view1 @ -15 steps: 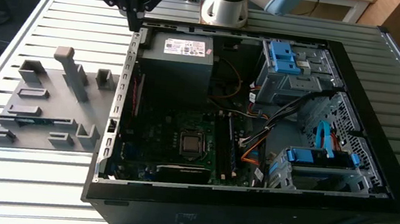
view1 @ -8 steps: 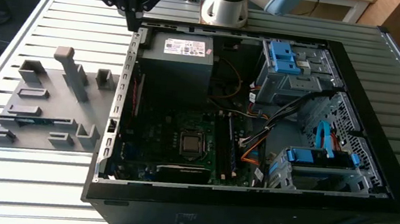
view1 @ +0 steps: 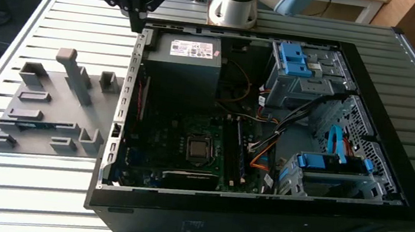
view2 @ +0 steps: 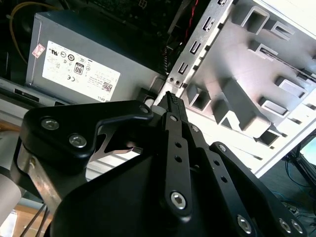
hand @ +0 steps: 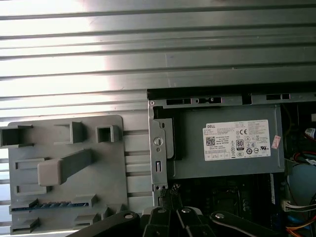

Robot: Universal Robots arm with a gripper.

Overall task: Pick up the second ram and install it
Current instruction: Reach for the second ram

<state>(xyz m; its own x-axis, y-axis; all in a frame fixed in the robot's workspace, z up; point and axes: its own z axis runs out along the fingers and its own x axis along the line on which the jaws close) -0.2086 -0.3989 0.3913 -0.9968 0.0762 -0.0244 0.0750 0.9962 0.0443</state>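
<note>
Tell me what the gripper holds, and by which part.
Nothing is held. The gripper is shut with nothing between its fingers, by the corner of the computer case; the second ram lies in the grey holder.

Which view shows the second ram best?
The first wrist view: the second ram lies lengthwise in the grey holder. The exterior view shows it as a thin blue strip; in the second wrist view I cannot tell.

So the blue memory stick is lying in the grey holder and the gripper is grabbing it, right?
Not quite. The second ram does lie in the grey holder, but the gripper isn't grabbing it. The exterior view shows it shut and empty, up over a corner of the computer case, apart from the holder.
</note>
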